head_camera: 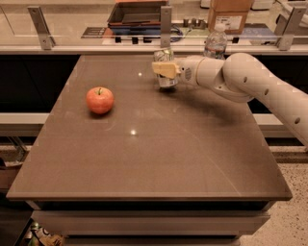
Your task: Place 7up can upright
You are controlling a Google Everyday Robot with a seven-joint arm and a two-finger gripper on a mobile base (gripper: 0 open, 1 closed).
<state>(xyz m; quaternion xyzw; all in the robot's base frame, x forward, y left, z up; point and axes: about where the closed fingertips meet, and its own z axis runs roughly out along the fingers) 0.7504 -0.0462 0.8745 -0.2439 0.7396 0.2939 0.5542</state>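
The 7up can (166, 80) is a silvery can standing upright at the far middle of the brown table (144, 153). Its bottom is at or just above the tabletop. My gripper (165, 69) reaches in from the right on a white arm (250, 81). Its tan fingers (163, 70) are closed around the can's middle and hide part of it.
A red apple (100, 100) sits on the left part of the table. A clear water bottle (215, 44) stands at the far edge behind my arm. Beyond a rail with metal posts lie a dark tray (137, 13) and a cardboard box (230, 14).
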